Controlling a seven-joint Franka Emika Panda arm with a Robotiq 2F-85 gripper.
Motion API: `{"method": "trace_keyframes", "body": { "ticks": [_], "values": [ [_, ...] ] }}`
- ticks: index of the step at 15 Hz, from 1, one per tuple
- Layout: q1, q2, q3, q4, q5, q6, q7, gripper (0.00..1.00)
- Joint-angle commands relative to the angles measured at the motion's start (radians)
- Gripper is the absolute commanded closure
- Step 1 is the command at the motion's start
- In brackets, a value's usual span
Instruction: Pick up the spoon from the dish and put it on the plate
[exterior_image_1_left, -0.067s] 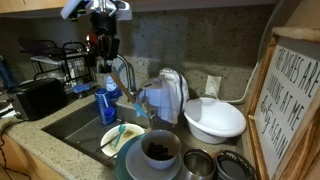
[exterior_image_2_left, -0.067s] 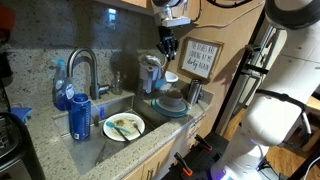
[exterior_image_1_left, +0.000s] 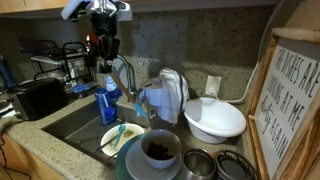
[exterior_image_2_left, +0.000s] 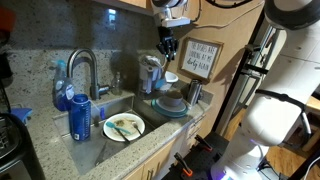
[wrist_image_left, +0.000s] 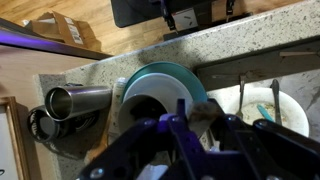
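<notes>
The claw (exterior_image_1_left: 106, 58) hangs high above the stacked dishes; blur hides whether it is wide or narrow. The spoon (wrist_image_left: 275, 100) seems to lie on the plate (wrist_image_left: 296, 106) in the sink.

Got a blue bottle (exterior_image_1_left: 106, 100) beside the faucet (exterior_image_1_left: 125, 72), bowl (exterior_image_1_left: 160, 150) on teal plate (wrist_image_left: 165, 72), framed sign (exterior_image_1_left: 295, 100), probably a toaster (exterior_image_1_left: 35, 98).

Framed sign (exterior_image_1_left: 296, 100), partly legible: "ARE" and "AT ME"
</notes>
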Motion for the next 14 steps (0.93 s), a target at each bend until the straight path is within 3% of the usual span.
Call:
{"method": "trace_keyframes", "body": {
  "ticks": [1, 14],
  "values": [
    [-0.001, -0.119, 0.004, -0.188, -0.025, 0.073, 0.086, 0.93],
    [-0.020, -0.130, -0.013, -0.237, -0.105, 0.123, 0.104, 0.94]
  ]
}}
